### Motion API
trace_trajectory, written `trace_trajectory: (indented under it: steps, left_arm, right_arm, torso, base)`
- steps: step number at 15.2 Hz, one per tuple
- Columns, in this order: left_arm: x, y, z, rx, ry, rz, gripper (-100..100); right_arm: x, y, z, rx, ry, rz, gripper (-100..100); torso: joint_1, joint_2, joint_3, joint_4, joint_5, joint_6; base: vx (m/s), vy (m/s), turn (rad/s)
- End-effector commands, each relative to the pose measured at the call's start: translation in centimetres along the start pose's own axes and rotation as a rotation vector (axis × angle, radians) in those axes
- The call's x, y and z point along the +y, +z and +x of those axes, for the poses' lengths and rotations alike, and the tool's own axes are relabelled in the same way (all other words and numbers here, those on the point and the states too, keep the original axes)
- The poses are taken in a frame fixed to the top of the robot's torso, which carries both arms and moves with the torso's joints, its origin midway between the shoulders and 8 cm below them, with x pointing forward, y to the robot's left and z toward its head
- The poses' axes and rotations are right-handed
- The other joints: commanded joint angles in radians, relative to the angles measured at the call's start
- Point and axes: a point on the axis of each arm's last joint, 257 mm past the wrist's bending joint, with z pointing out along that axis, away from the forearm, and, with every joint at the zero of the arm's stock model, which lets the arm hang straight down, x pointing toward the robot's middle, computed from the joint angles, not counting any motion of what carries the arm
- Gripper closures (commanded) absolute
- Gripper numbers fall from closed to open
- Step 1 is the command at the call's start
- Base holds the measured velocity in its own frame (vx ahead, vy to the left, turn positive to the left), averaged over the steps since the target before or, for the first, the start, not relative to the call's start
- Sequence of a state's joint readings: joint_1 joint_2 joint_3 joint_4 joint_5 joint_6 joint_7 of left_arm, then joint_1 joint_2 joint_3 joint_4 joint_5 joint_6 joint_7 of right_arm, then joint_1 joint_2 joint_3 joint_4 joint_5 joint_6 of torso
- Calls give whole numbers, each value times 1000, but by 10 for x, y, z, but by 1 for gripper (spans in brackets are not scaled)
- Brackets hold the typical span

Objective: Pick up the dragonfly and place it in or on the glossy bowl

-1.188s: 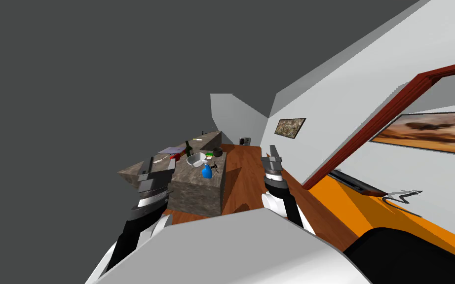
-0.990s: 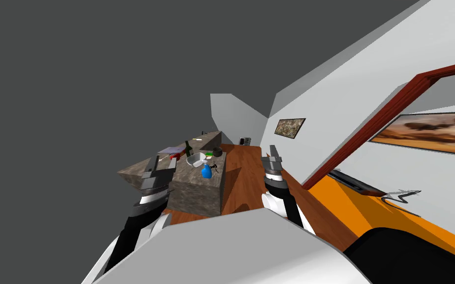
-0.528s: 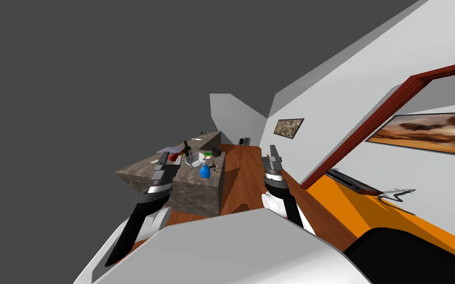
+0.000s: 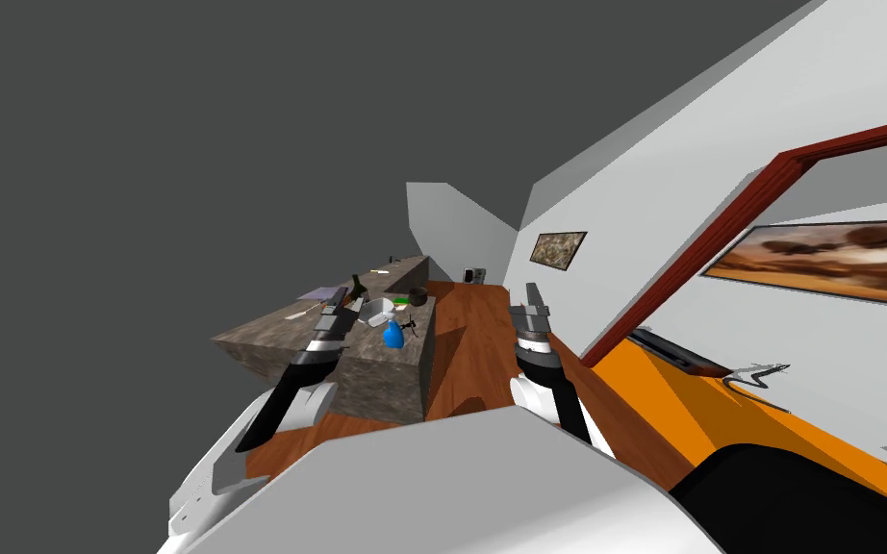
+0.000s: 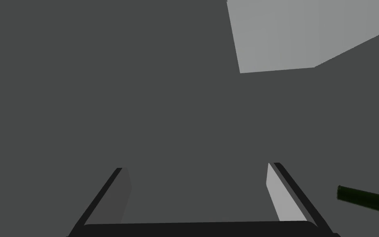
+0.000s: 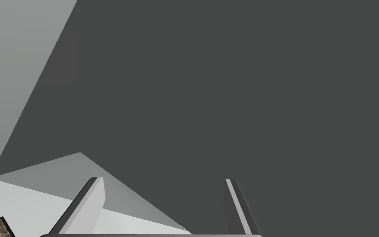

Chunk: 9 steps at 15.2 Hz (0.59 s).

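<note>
The dragonfly (image 4: 411,327) is a small dark figure on the stone counter (image 4: 278,337), just right of a blue spray bottle (image 4: 392,335). The glossy bowl (image 4: 375,311), pale and shiny, sits a little behind the spray bottle. My left gripper (image 4: 341,298) reaches out over the counter, left of the bowl, and its fingers stand open with nothing between them (image 5: 197,173). Close beside it in the left wrist view lies the neck of a dark green bottle (image 5: 369,201). My right gripper (image 4: 531,293) is raised over the wooden floor right of the counter, open and empty (image 6: 164,181).
A dark pot (image 4: 418,295), a green bottle (image 4: 358,285) and a purple sheet (image 4: 321,291) also stand on the counter. An orange and black piece of furniture (image 4: 721,414) lies at the right under a red-framed opening. Wooden floor (image 4: 475,337) runs between it and the counter.
My left arm has stretched forward and to the right, from the counter's near edge to beside the bowl. The right arm has stayed put. The head view has shifted slightly.
</note>
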State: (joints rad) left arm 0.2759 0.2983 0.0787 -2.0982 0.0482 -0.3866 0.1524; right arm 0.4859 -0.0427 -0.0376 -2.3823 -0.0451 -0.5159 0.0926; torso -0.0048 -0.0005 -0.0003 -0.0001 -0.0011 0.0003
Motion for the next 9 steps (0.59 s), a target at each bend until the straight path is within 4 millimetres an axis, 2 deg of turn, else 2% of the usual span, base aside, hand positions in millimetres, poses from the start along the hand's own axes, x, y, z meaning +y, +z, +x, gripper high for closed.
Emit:
trace_trajectory:
  steps: [1, 2, 4, 5, 7, 8, 9]
  left_arm:
    - [6, 6, -1, 5, 3, -19, -100]
    - [16, 16, -3, 18, 11, -43, -100]
    - [19, 18, -4, 16, 10, -55, -100]
    - [30, 28, -7, 27, 19, -82, -100]
    - [33, 30, -8, 25, 19, -95, -100]
    - [43, 41, -12, 33, 29, -121, -100]
    - [45, 43, -13, 31, 28, -130, -100]
  right_arm:
    - [0, 0, 0, 0, 0, 0, 0]
    - [0, 0, 0, 0, 0, 0, 0]
    - [0, 0, 0, 0, 0, 0, 0]
    - [0, 0, 0, 0, 0, 0, 0]
    - [0, 0, 0, 0, 0, 0, 0]
    - [0, 0, 0, 0, 0, 0, 0]
    - [0, 0, 0, 0, 0, 0, 0]
  torso:
    - [0, 0, 0, 0, 0, 0]
    - [1, 0, 0, 0, 0, 0]
    - [1, 0, 0, 0, 0, 0]
    - [1, 0, 0, 0, 0, 0]
    - [1, 0, 0, 0, 0, 0]
    - [1, 0, 0, 0, 0, 0]
    - [1, 0, 0, 0, 0, 0]
  base:
    - [4, -48, -10]
    - [4, -51, -26]
    - [2, -50, -19]
    - [2, -54, -31]
    - [7, -52, -21]
    - [-1, -63, -30]
    - [-6, -70, -31]
